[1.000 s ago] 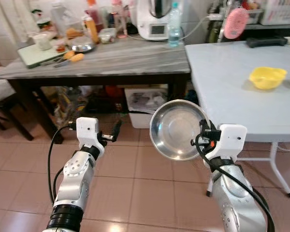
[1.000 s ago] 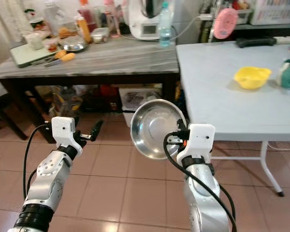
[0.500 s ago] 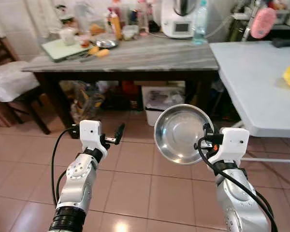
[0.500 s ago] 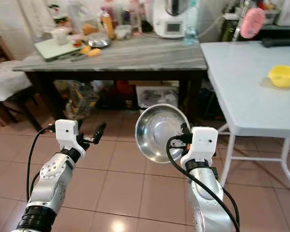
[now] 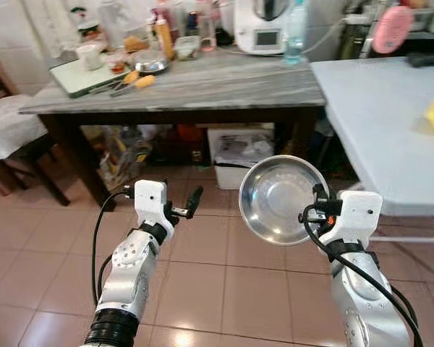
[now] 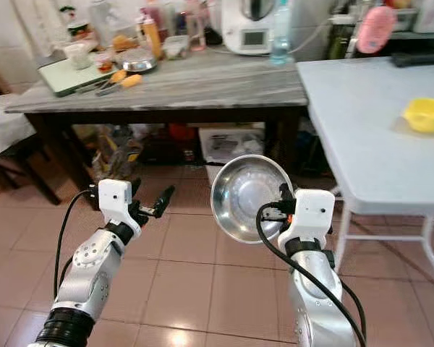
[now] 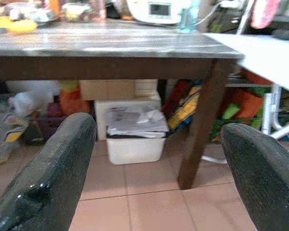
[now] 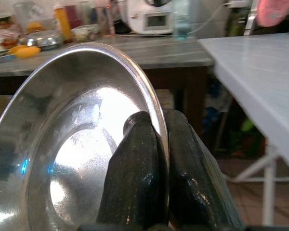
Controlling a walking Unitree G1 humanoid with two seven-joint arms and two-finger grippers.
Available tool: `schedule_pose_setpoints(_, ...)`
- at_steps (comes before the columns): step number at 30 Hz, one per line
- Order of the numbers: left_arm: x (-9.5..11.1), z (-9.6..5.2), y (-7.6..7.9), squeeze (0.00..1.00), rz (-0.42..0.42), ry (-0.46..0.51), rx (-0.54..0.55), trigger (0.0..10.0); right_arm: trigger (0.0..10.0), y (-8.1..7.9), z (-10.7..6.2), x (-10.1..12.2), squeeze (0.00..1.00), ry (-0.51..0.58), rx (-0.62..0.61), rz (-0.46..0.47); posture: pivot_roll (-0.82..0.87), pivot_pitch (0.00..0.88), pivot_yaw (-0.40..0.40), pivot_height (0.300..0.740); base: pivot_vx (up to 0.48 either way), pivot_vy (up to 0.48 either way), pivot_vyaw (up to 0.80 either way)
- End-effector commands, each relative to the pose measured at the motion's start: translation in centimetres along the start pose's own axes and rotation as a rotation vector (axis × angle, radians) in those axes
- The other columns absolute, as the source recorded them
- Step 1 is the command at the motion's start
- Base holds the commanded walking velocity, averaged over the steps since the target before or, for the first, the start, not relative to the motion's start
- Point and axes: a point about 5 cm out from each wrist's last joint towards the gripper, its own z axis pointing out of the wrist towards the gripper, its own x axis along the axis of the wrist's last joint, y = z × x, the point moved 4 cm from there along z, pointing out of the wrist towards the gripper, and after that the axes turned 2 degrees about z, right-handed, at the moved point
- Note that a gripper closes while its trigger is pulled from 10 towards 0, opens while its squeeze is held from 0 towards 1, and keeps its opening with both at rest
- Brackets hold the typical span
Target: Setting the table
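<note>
A shiny steel bowl [image 5: 282, 199] is held upright on its edge over the tiled floor, its hollow facing me. My right gripper [image 5: 315, 211] is shut on its rim. In the right wrist view both black fingers [image 8: 135, 178] pinch that rim of the steel bowl [image 8: 62, 163]. My left gripper [image 5: 191, 203] hovers at the same height to the left, open and holding nothing; its fingers [image 7: 48, 178] stand wide apart. The white table [image 5: 376, 123] stretches along the right, with a yellow bowl [image 6: 427, 114] on it.
A dark table with a grey marble top [image 5: 202, 79] stands ahead, crowded with bottles, a kitchen machine [image 5: 264, 25] and a green board [image 5: 79, 72]. Beneath it sit a white bin [image 5: 239, 153] and bags. A white-cushioned chair [image 5: 7, 130] is at the left.
The camera has swung a little, shifting the whole scene. Both arms keep their pose and the bowl stays in the right gripper.
</note>
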Motion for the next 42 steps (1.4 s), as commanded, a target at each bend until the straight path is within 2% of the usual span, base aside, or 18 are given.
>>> schedule_pose_setpoints(1, 0.43, 0.01, -0.38, 0.00, 0.007, 0.013, 0.006, 10.0, 10.0, -0.06, 0.12, 0.85, 0.00, 0.031, 0.001, -0.001, -0.13, 0.000, 0.097, 0.740, 0.480, 0.000, 0.00)
schedule_pose_setpoints(35, 0.17, 0.21, 0.60, 0.00, 0.007, 0.009, -0.037, 10.0, 10.0, -0.50, 0.35, 1.00, 0.00, 0.036, 0.017, -0.011, -0.14, 0.000, 0.101, 0.740, 0.480, 0.000, 0.00)
schedule_pose_setpoints(42, 0.19, 0.19, 0.59, 0.00, 0.009, 0.009, -0.037, 10.0, 10.0, -0.72, 0.37, 1.05, 0.00, 0.040, 0.027, -0.013, -0.14, 0.000, 0.100, 0.740, 0.480, 0.000, 0.60)
